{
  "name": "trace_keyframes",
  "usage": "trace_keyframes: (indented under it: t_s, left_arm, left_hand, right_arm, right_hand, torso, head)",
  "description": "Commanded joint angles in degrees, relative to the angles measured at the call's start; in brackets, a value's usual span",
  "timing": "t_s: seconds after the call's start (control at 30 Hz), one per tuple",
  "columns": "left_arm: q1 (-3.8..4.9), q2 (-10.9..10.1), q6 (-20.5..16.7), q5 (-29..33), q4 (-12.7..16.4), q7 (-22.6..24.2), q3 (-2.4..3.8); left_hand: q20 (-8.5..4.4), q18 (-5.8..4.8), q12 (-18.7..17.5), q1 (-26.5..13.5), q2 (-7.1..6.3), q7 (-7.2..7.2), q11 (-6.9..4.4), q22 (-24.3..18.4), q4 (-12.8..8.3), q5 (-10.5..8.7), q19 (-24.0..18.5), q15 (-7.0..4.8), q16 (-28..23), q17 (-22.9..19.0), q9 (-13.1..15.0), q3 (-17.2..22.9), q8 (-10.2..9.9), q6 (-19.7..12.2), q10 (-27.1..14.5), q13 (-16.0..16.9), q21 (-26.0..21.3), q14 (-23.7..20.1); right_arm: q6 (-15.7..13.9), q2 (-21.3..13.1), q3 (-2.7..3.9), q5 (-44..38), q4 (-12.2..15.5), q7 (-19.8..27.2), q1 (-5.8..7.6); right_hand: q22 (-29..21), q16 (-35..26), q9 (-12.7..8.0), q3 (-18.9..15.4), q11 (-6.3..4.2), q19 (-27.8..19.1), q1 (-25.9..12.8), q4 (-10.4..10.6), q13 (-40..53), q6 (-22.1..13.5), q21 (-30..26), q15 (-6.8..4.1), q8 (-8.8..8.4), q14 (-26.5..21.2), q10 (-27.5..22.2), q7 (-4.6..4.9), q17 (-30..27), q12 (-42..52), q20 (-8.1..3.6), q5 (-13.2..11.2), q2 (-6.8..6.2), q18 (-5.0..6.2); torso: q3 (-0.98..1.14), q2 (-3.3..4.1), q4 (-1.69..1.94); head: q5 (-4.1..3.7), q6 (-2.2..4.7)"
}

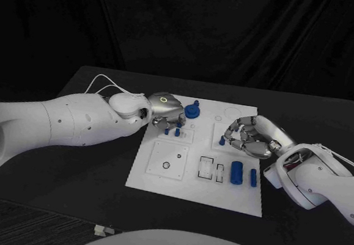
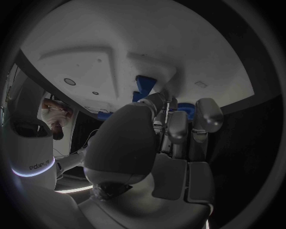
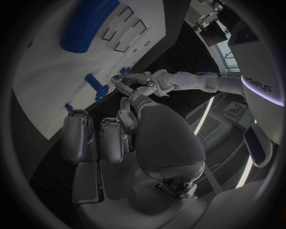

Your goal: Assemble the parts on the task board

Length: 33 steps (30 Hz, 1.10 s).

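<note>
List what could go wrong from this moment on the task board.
The left hand works low among small upright blue parts; a sideways move could knock one over. The right hand hovers well above the task board's far right corner, by another small blue peg, which it might bump if it comes down. Both hands sit near each other and could collide.

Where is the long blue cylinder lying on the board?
In the head view, the blue cylinder lies on the white board's near right part, between outlined slots and a smaller blue piece.
</note>
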Motion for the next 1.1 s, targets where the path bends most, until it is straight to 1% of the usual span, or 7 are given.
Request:
trace_keyframes:
  t_s: [0.03, 0.23, 0.33, 0.43, 0.63, 0.87, 1.1]
  left_arm:
    - [-0.19, -0.44, -3.88, -0.98, 0.18, 1.13, -0.07]
    - [-0.2, -1.29, -7.23, 0.45, 0.67, 2.3, -0.06]
    - [-0.2, -1.75, -8.69, 4.68, 0.98, 3.65, -0.06]
    - [-0.2, -2.13, -9.87, 7.77, 1.06, 5.0, -0.06]
    - [-0.19, -2.98, -10.63, 10.13, 1.24, 6.79, -0.06]
    - [-0.19, -3.8, -8.58, 16.82, 1.28, 9.43, -0.06]
    - [-0.19, -3.95, -3.15, 25.07, 0.39, 10.69, -0.07]
  left_hand:
    - [-0.04, 0.29, 0.86, -1.11, 0.42, 0.25, -0.5, 8.49, 0.2, -0.8, 1.19, -0.22, 0.59, 1.58, 1.85, 0.68, 2.87, 5.31, 0.69, -0.73, 1.48, 1.57]
    - [-0.19, 0.22, 0.67, -1.51, 0.43, -0.05, -0.78, 8.57, 0.47, -0.9, 1.49, -0.43, 0.78, 2.17, 1.87, 0.66, 2.59, 4.87, 0.98, -0.89, 1.86, 2.07]
    - [-0.3, 0.17, 0.64, -1.44, 0.48, -0.15, -0.89, 8.65, 0.47, -0.89, 1.7, -0.55, 1.16, 3.22, 1.93, 0.76, 2.59, 4.92, 1.23, -0.93, 2.17, 2.61]
    - [-0.42, 0.06, 0.53, -1.55, 0.29, 0.2, -0.37, 8.78, 0.53, -0.69, 2.04, -0.56, 1.42, 3.86, 1.97, 0.74, 2.45, 4.79, 1.51, -1.03, 2.69, 3.09]
    - [-0.44, 0.1, 0.27, -1.88, 0.0, 0.09, -0.52, 8.7, 0.74, -0.84, 1.99, -0.55, 1.3, 3.53, 1.98, 0.54, 2.3, 4.67, 1.37, -1.14, 2.39, 3.1]
    - [-0.52, 0.38, 0.0, -2.16, 0.24, -0.18, -0.78, 8.32, 1.14, -0.94, 1.35, -0.69, 1.07, 3.14, 2.12, 0.49, 2.43, 5.07, 1.24, -1.23, 0.89, 2.96]
    - [-0.51, 0.58, -0.88, -2.32, 0.33, 0.1, -0.38, 7.96, 1.4, -0.93, 0.46, -0.55, 0.33, 1.6, 2.13, 0.14, 2.09, 4.71, -0.08, -1.36, -0.72, 2.02]
  right_arm:
    - [0.44, -0.04, 0.04, -0.01, 0.0, -0.6, -0.16]
    - [0.56, -0.07, 0.04, -0.01, -0.06, -0.64, -0.16]
    - [0.67, -0.02, 0.04, -0.01, -0.18, -0.67, -0.16]
    - [0.76, -0.02, 0.04, -0.01, -0.27, -0.72, -0.16]
    - [0.87, -0.07, 0.04, -0.01, -0.3, -0.82, -0.16]
    - [0.94, 0.03, 0.04, -0.01, -0.39, -0.85, -0.17]
    - [1.0, 0.02, 0.04, -0.01, -0.35, -0.93, -0.17]
  right_hand:
    - [11.58, 0.02, -0.68, -0.41, -0.05, 0.49, 1.37, -0.22, -1.28, 0.14, 0.07, 0.01, -0.53, 4.11, 0.19, 0.23, 3.5, -0.61, 0.05, 0.53, 0.27, 0.91]
    - [11.58, 0.02, -0.68, -0.41, -0.05, 0.49, 1.37, -0.22, -1.28, 0.14, 0.07, 0.01, -0.53, 4.11, 0.19, 0.23, 3.5, -0.61, 0.05, 0.53, 0.27, 0.91]
    - [11.58, 0.02, -0.68, -0.41, -0.05, 0.49, 1.37, -0.22, -1.28, 0.14, 0.07, 0.01, -0.53, 4.11, 0.19, 0.23, 3.5, -0.61, 0.05, 0.53, 0.27, 0.91]
    - [11.57, 0.0, -0.68, -0.43, -0.06, 0.47, 1.31, -0.18, -1.46, 0.19, 0.02, 0.02, -0.51, 4.1, 0.1, 0.21, 3.45, -0.75, 0.05, 0.36, 0.32, 0.92]
    - [11.57, 0.0, -0.68, -0.43, -0.06, 0.47, 1.31, -0.18, -1.46, 0.19, 0.02, 0.02, -0.51, 4.1, 0.1, 0.21, 3.45, -0.75, 0.05, 0.36, 0.32, 0.92]
    - [11.57, 0.0, -0.68, -0.43, -0.06, 0.47, 1.31, -0.18, -1.46, 0.19, 0.02, 0.02, -0.51, 4.1, 0.1, 0.21, 3.45, -0.75, 0.05, 0.36, 0.32, 0.92]
    - [11.57, 0.0, -0.68, -0.43, -0.06, 0.47, 1.31, -0.18, -1.46, 0.19, 0.02, 0.02, -0.51, 4.1, 0.1, 0.21, 3.45, -0.75, 0.05, 0.36, 0.32, 0.92]
  torso:
    - [-0.01, -0.01, -0.01]
    - [0.01, 0.01, 0.04]
    - [-0.01, 0.01, 0.04]
    - [-0.01, -0.06, 0.01]
    - [-0.04, -0.01, 0.0]
    - [-0.01, -0.02, 0.05]
    - [-0.02, -0.02, 0.02]
  head:
    - [0.02, -0.01]
    - [-0.04, -0.01]
    - [0.03, -0.01]
    - [0.06, -0.01]
    - [0.1, -0.01]
    - [0.06, -0.01]
    - [0.07, -0.01]
